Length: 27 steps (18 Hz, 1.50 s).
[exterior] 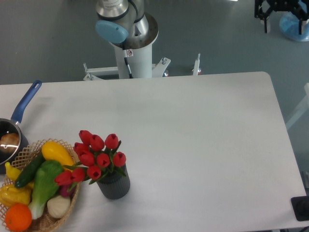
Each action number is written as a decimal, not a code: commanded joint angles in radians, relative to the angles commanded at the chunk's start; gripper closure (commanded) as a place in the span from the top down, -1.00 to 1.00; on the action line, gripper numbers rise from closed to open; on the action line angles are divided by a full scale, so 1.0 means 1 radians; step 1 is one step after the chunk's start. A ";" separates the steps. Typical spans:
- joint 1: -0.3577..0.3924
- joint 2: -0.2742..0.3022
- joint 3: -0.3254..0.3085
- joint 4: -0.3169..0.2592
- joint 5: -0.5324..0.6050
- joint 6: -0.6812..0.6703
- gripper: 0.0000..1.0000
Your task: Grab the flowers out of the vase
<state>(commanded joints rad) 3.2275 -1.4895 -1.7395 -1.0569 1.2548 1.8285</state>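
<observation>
White table (pixel 193 145) fills most of the view; robot base column (pixel 133 53) stands behind its far edge, left of centre. Gripper in view at the top-right corner, beyond the table, released and holding nothing. Wicker basket (pixel 72 205) of produce sits at the near-left corner, blue-handled saucepan (pixel 21 108) behind it at the left edge. The flowers (pixel 99 157) stand in the vase (pixel 114 186), near the front edge, left of centre, just beside the basket; some blooms lean out over the basket rim. Stems run roughly upright, tilted leftward. Judgement: the approach wants to come from above or the right, where open tabletop lies; the left is crowded by the basket.
</observation>
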 joint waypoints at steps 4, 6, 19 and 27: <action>-0.003 0.000 -0.009 0.000 -0.005 0.002 1.00; -0.003 0.000 -0.012 0.002 -0.026 0.000 1.00; -0.017 0.017 -0.205 -0.003 -0.386 -0.094 1.00; -0.140 -0.037 -0.195 -0.003 -0.474 -0.333 1.00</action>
<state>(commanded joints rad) 3.0880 -1.5263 -1.9344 -1.0600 0.7808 1.4959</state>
